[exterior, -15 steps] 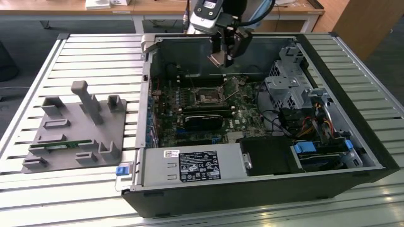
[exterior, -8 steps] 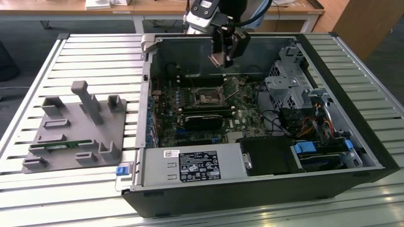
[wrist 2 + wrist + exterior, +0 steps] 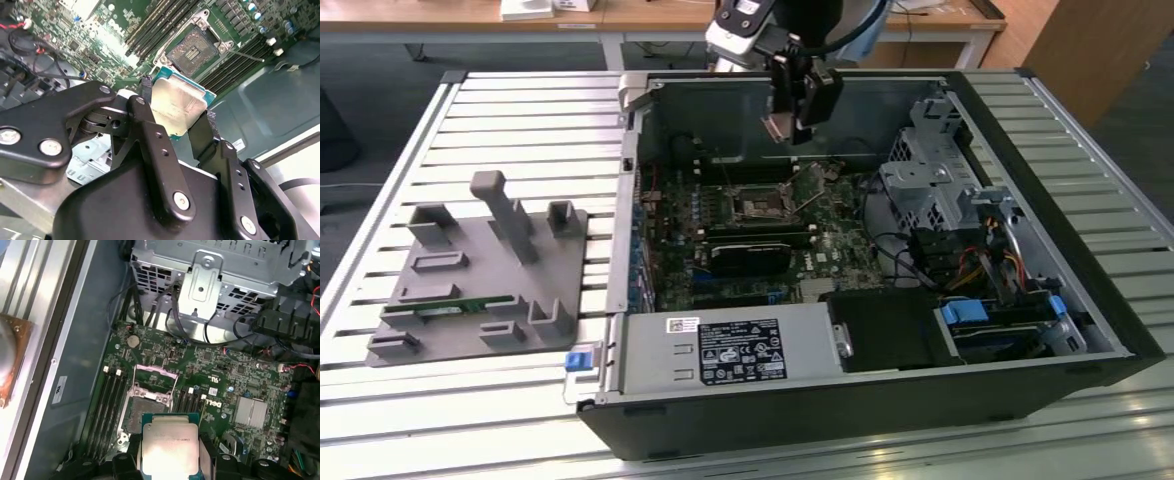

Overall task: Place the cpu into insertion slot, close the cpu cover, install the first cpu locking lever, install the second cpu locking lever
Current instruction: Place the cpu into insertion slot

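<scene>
The cpu [image 3: 177, 107] is held in the gripper [image 3: 176, 106]. It is pinched by 2 of its edges between the 2 black fingers [image 3: 202, 135]. Its silver top is turned up toward the wrist cameras. The gripper is closed only as far as the chip is wide.

In the exterior view the gripper is seen hanging in the air inside the open computer case [image 3: 854, 420], which lies on the slatted bench [image 3: 400, 430]. The chip is not touching anything but the fingers.

The insertion slot [image 3: 142, 412] lies below the gripper, on the green board [image 3: 220, 365], and a little way ahead of the chip. Its dark middle is bare, so no chip has been put in it. The cpu cover [image 3: 155, 377] seems to be tipped up at the slot's edge farthest from the gripper. A thin locking lever [image 3: 245, 54] is seen sticking out beside the slot, not hooked down.

It is judged that step 1 of 4 is in hand: the chip is being carried to the slot. The cover and both levers are not yet done.

For this step the chip must be brought right over the slot. It must be turned so its 4 sides match the slot's sides and kept flat. It must be set down softly, because the tiny pins in the slot could be bent.
</scene>
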Controlling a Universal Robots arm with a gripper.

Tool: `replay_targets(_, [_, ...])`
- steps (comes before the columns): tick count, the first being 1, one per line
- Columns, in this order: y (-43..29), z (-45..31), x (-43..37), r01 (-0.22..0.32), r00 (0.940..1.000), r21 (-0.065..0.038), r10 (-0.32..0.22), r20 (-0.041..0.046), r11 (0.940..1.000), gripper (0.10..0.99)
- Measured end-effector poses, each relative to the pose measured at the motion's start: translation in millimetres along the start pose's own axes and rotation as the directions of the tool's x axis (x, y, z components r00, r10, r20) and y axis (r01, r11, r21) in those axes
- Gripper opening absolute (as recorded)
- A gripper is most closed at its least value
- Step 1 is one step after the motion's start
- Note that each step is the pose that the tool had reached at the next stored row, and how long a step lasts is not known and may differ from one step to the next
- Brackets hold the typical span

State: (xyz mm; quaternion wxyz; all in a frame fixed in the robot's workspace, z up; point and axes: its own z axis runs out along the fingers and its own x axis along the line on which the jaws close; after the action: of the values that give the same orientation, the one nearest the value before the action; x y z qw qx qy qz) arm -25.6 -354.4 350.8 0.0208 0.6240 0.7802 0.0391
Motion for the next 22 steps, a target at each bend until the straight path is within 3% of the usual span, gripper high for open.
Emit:
replay_targets(9, [0.0, 0.9, 0.1, -0.105, 0.9944, -0.002, 0.105, 0.0091, 0.9945, 0.541])
replay_targets(16, [-0.1, 1.6, 0.2, -0.188, 0.9821, -0.005, 0.188, 0.0161, 0.9822, 0.541])
replay_targets(22, [-0.1, 2.1, 0.2, -0.251, 0.9678, -0.007, 0.251, 0.0214, 0.9681, 0.541])
